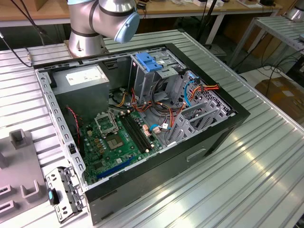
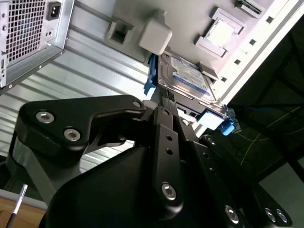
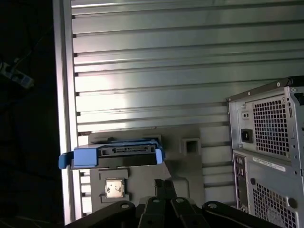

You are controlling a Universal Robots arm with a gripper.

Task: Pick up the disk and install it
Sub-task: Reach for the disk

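Observation:
The disk [image 2: 190, 76] lies on a grey fixture plate [image 2: 137, 14]. It is a silver drive with a white and blue label and blue carrier rails along its sides. In the first wrist view the disk [image 3: 124, 153] shows edge-on with its blue rails on the same plate [image 3: 190, 166]. My gripper [image 2: 166, 95] hangs just short of the disk's near edge, its black fingers [image 3: 165, 184] close together with nothing between them. It does not touch the disk.
The open computer case [image 1: 232, 118] lies on the ribbed metal table, holding the motherboard, a grey power supply [image 1: 83, 76] and a metal cage with a blue latch [image 1: 149, 61]. The case's rear panel [image 3: 268, 152] stands beside the plate. A small square chip [image 3: 115, 188] sits in a holder.

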